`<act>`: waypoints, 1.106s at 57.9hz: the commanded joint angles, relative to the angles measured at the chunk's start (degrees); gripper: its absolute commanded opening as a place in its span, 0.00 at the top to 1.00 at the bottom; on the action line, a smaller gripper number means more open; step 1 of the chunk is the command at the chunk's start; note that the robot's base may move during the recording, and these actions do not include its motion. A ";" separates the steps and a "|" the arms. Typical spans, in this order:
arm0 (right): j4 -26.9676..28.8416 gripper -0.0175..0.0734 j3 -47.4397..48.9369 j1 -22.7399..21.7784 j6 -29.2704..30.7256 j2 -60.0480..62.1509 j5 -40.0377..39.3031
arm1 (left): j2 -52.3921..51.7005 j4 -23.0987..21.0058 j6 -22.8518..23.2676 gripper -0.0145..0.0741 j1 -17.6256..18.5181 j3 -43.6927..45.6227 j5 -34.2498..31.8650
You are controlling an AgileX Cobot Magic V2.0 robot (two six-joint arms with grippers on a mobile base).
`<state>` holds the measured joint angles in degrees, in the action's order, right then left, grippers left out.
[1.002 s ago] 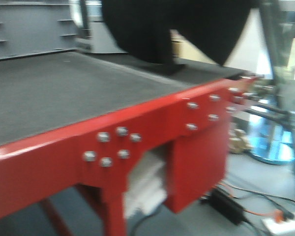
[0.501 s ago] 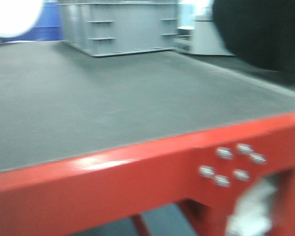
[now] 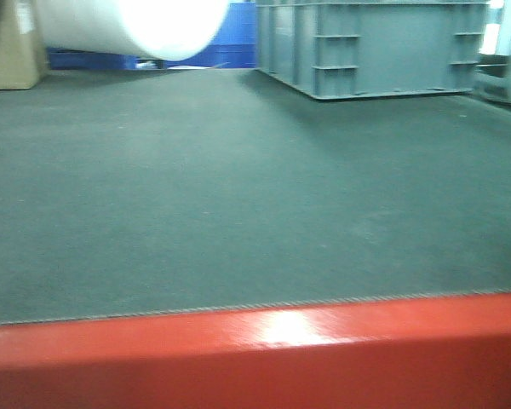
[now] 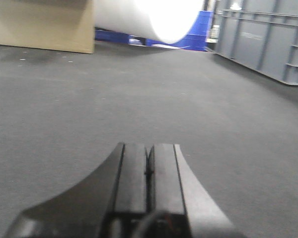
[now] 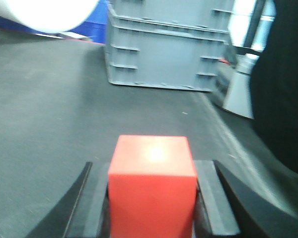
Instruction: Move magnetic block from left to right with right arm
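The magnetic block (image 5: 151, 188), a plain red cube, fills the lower middle of the right wrist view. My right gripper (image 5: 151, 166) is shut on it, one black finger pressed against each side. The block's lower part is cut off by the frame edge, above the dark grey mat (image 5: 49, 109). In the left wrist view my left gripper (image 4: 148, 146) is shut, its two pads together with nothing between them, low over the mat. Neither gripper nor the block shows in the front view.
A grey plastic crate (image 5: 164, 49) (image 3: 375, 47) stands at the back of the mat. A white roll (image 3: 128, 21) and a cardboard box (image 4: 39, 25) sit far left. The glossy red table rim (image 3: 255, 341) runs along the front. A dark bulk (image 5: 283, 89) stands at the right.
The front view has swung left. The grey crate slid from upper left to upper right, and the table corner, bolts and dark shape left the frame.
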<state>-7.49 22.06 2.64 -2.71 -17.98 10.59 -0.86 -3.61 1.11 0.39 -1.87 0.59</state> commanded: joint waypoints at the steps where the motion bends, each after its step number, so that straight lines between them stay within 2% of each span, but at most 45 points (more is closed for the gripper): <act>1: -0.78 0.53 1.63 -0.33 0.28 -0.46 -4.90 | -0.46 -0.39 0.21 0.97 0.43 -0.48 -5.15; 64: -0.78 0.53 1.63 -0.33 0.28 -0.46 -4.90 | -0.46 -0.39 0.21 0.97 0.43 -0.48 -5.15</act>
<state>-7.49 22.06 2.64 -2.71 -17.98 10.59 -0.86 -3.61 1.11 0.39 -1.87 0.59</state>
